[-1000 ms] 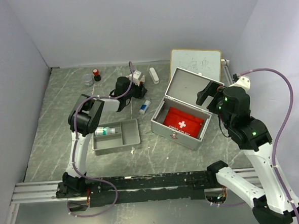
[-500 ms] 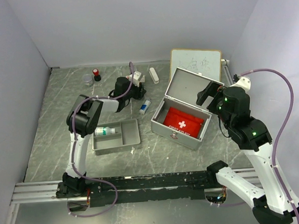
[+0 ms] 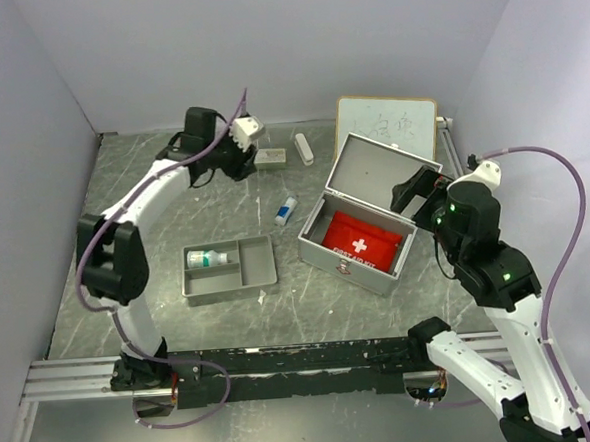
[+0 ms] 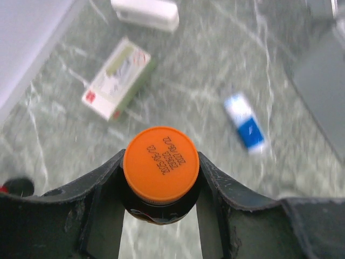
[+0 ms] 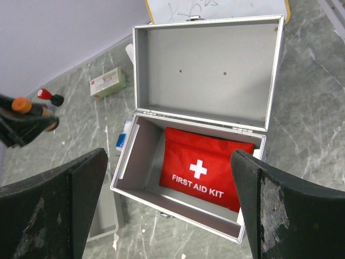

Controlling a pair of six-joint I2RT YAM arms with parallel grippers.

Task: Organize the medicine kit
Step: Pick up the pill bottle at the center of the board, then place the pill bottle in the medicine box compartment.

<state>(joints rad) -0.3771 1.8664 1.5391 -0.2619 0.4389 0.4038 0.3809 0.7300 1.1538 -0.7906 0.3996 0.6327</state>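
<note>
My left gripper (image 4: 160, 186) is shut on a dark bottle with an orange cap (image 4: 160, 163) and holds it upright above the table at the back (image 3: 230, 167). The bottle also shows in the right wrist view (image 5: 22, 104). The open metal case (image 3: 364, 177) stands at centre right with a red first aid kit pouch (image 3: 361, 239) inside. A grey tray (image 3: 253, 269) in front holds a green-and-white bottle (image 3: 205, 258). My right gripper (image 5: 168, 167) is open and empty, above and to the right of the case (image 3: 413, 189).
A white-and-green box (image 4: 118, 81), a white item (image 4: 145, 11) and a blue-and-white tube (image 4: 245, 121) lie on the table below my left gripper. A small red-capped item (image 5: 47, 97) stands at the back left. A whiteboard (image 3: 387, 125) leans behind the case.
My left arm has swung up and back from low beside the box and tube, and now holds the orange-capped bottle raised. The right arm has barely moved.
</note>
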